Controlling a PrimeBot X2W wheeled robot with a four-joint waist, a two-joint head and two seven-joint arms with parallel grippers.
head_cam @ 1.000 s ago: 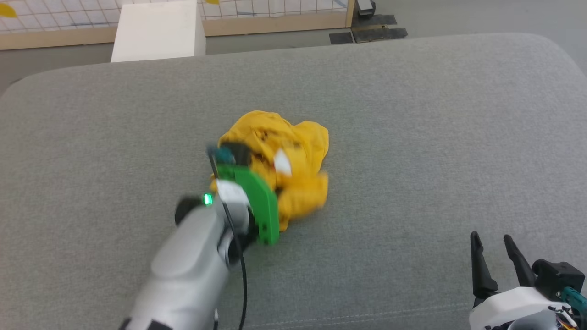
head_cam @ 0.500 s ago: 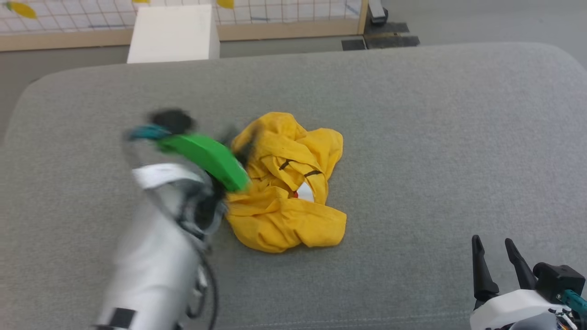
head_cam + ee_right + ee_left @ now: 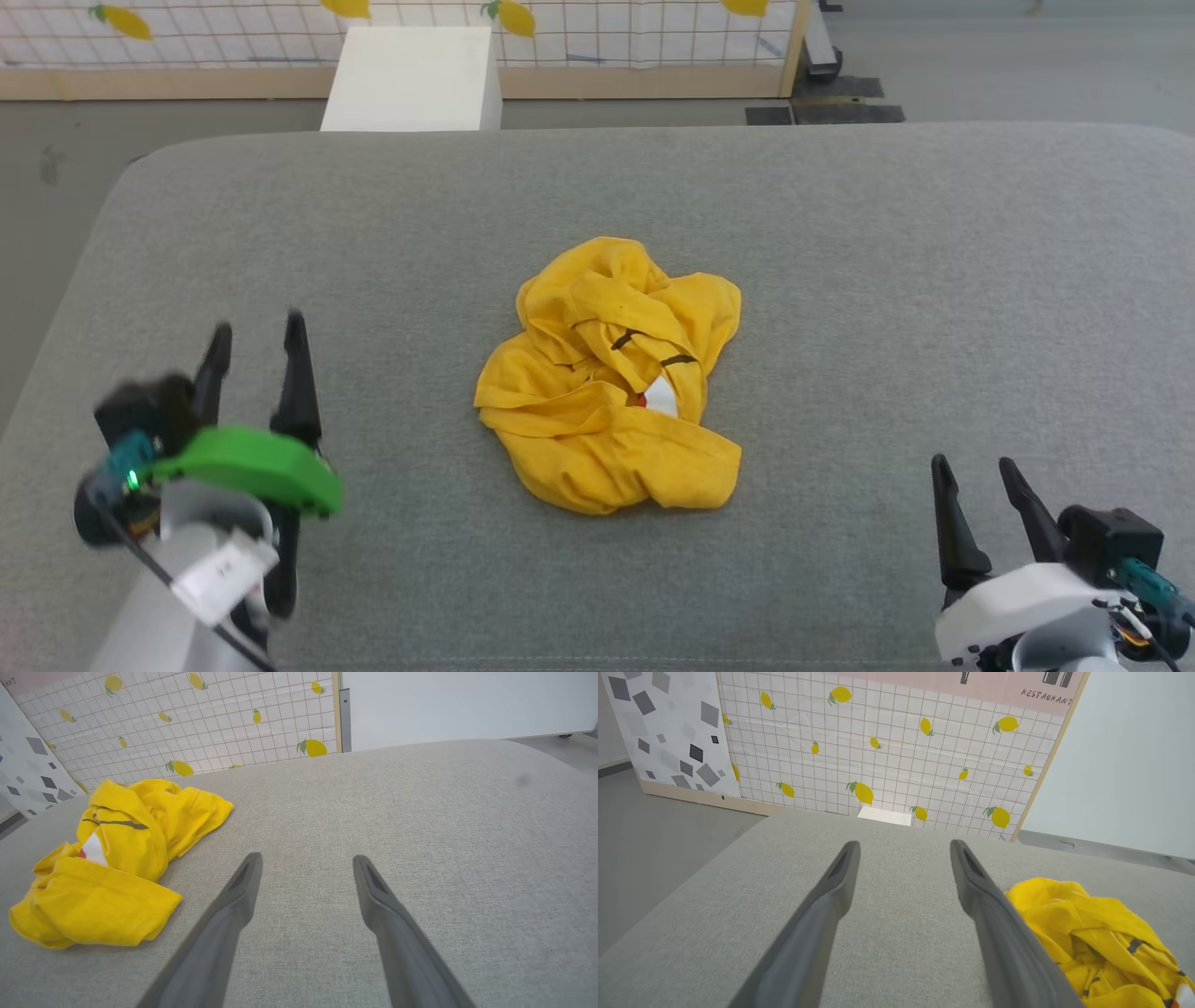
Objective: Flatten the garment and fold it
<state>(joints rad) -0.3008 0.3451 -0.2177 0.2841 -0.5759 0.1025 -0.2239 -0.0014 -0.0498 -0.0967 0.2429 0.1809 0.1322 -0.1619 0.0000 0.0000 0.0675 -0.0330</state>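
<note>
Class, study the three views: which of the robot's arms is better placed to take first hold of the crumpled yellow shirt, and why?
Probably right. The left gripper, open, has the garment close beside it in its wrist view; the right gripper, also open, sits about as near and lower.

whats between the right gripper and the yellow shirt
Nothing but bare grey cushion: in the head view the stretch from the right gripper to the garment is plain fabric, and the right wrist view agrees.
</note>
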